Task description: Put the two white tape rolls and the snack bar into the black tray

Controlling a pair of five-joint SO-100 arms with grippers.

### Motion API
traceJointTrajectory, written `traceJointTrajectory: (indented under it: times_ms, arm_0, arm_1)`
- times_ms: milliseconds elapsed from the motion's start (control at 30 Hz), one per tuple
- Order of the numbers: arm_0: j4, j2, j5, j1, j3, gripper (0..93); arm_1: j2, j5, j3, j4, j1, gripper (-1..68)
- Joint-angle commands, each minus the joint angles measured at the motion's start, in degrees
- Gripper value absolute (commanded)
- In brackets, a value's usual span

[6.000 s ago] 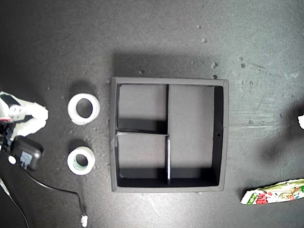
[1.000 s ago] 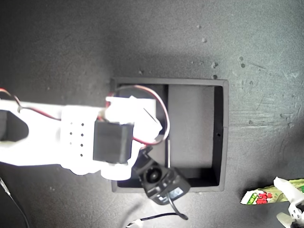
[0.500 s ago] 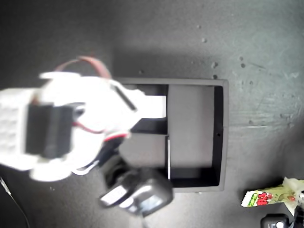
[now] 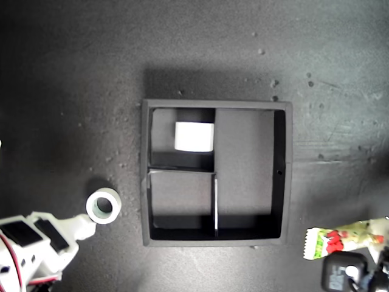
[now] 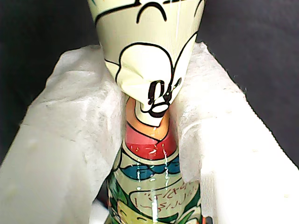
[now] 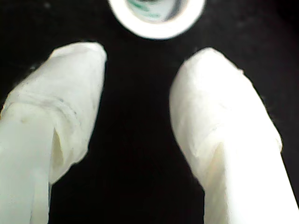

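A dark grey, speckled desk [image 4: 182, 48] filled the exterior view. On it, near the middle, the black tray [image 4: 217, 104] was seen, square and split by thin dividers into two small compartments and one long one. In the small compartment toward the desk's far edge, one white tape roll [image 4: 194, 136] was stood on edge against the centre divider, shown as a white rectangle. At the near edge of the desk, toward the exterior view's right, the snack bar [image 4: 340, 239] was gripped: in the first wrist view its printed wrapper [image 5: 149, 93] was pinched between the white padded fingers [image 5: 79, 140] of my first gripper [image 5: 148, 109], clenched on it. Toward the desk's near corner at the exterior view's left, the second white tape roll [image 4: 104, 205] was laid flat just outside the tray. My second gripper [image 6: 138, 60] was held with fingers [image 6: 219, 121] spread apart, grasping nothing, the roll [image 6: 156, 16] just beyond its tips.
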State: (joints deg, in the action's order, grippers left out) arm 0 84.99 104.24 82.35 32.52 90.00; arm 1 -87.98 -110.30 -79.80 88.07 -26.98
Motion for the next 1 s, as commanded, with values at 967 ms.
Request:
traceJointTrajectory:
  times_ms: [967]
  arm_0:
    - [-18.9, -10.28, 0.26, -1.76, 12.92, 11.2]
  arm_1:
    - [21.97, 97.82, 33.93, -13.27, 20.92, -0.4]
